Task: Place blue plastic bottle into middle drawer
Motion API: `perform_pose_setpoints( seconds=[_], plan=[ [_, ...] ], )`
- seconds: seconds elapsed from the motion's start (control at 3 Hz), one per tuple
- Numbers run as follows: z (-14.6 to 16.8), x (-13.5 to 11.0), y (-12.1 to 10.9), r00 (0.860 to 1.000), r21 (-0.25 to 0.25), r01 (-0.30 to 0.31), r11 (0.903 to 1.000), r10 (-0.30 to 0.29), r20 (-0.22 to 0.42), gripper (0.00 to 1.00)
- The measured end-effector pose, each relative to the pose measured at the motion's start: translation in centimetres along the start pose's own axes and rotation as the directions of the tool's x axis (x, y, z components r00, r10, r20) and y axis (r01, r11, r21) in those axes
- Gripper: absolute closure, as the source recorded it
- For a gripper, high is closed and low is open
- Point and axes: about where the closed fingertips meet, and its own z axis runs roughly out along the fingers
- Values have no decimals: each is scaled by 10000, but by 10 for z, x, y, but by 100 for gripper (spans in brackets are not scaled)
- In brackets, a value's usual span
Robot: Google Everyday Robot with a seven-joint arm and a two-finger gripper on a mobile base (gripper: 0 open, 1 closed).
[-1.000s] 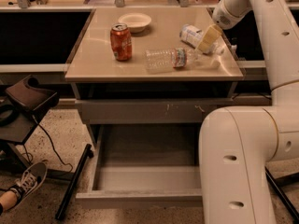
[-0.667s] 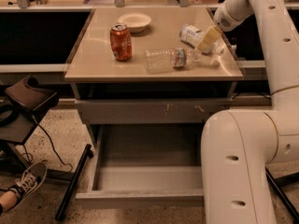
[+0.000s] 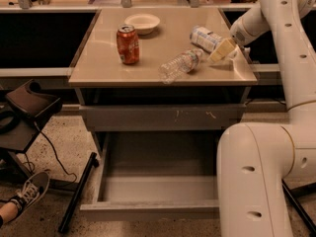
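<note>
Gripper (image 3: 223, 50) sits low over the right side of the table (image 3: 98, 65), at the near-right end of the blue bottle (image 3: 204, 37) and close enough that they look to be touching; whether it is wide, narrow or holding anything, I cannot tell; the white arm (image 3: 289, 43) comes down to it from the far right.

One blue bottle lies on its side on the right half of the table; its long axis runs from far-left to near-right, the near-right end towards the gripper; which end has the cap I cannot tell.

Just near and left of it lies one clear bottle (image 3: 179, 65), also on its side, its long axis running from near-left to far-right, close to the table's near edge; the two bottles are near each other but apart.

One red can (image 3: 128, 44) stands upright left of centre; one white bowl (image 3: 142, 22) sits just beyond it, farther back.

Under the tabletop, one shut drawer front (image 3: 163, 117) shows pale scratches; below it the middle drawer (image 3: 158, 189) is pulled out towards the near side, its flat grey floor in view.

On the floor at the near left, one shoe (image 3: 28, 193); above it a black stand (image 3: 29, 105).
</note>
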Motion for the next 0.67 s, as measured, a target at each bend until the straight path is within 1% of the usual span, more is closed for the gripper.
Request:
perform_pose_setpoints(
  seconds=[0.33, 0.67],
  plan=[
    [0, 0, 0, 10000, -2, -2, 10000, 2, -1, 0],
    [0, 0, 0, 10000, -2, -2, 10000, 2, -1, 19]
  ],
)
